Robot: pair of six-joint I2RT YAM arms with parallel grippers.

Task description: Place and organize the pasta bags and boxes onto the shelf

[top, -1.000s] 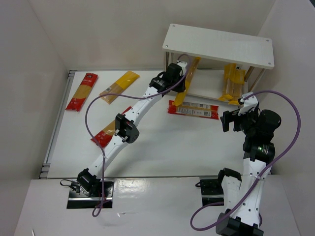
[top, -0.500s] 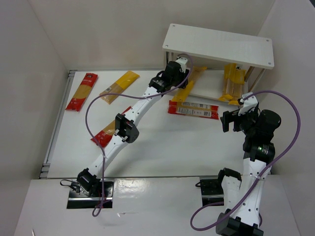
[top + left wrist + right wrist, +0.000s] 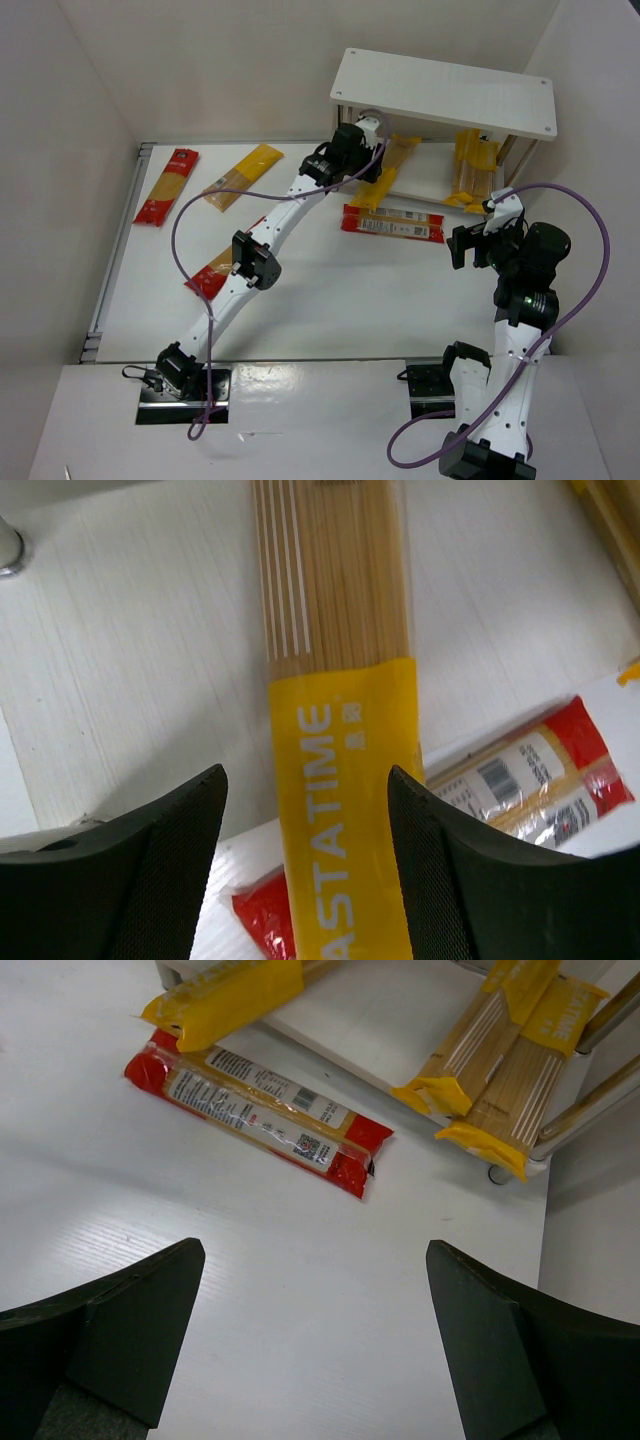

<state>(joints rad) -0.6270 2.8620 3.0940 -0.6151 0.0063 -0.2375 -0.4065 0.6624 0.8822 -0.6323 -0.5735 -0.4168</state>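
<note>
At the far left of the desk (image 3: 330, 300) a red spaghetti pack (image 3: 167, 186) and a yellow-orange pack (image 3: 242, 176) are seen lying apart, and a second red pack (image 3: 210, 273) is partly hidden beneath the left arm. Further right, the left pincer (image 3: 305, 780) is held at the front-left corner of the shelf (image 3: 445, 95), directly above a yellow PASTATIME pack (image 3: 340, 810). Its fingers (image 3: 130, 880) are spread wide on either side of the pack, a gap is seen on the left side only, and nothing is gripped. The pack's long axis runs slantwise from the near left to the far right. Its far end is laid on the lower tier (image 3: 425, 180), while its near end overhangs the tier's front edge and crosses a labelled red pack (image 3: 260, 1110) lying flat on the desk just before the shelf. The left arm is judged much the nearer for pushing or regrasping the slanted pack along that axis. Bare board is left on the tier between it and the two yellow packs (image 3: 510, 1070) stowed at the right end beside the shelf's legs. The right pincer (image 3: 315, 1250) is hung fully spread and unladen over open desk, near the labelled red pack.
</note>
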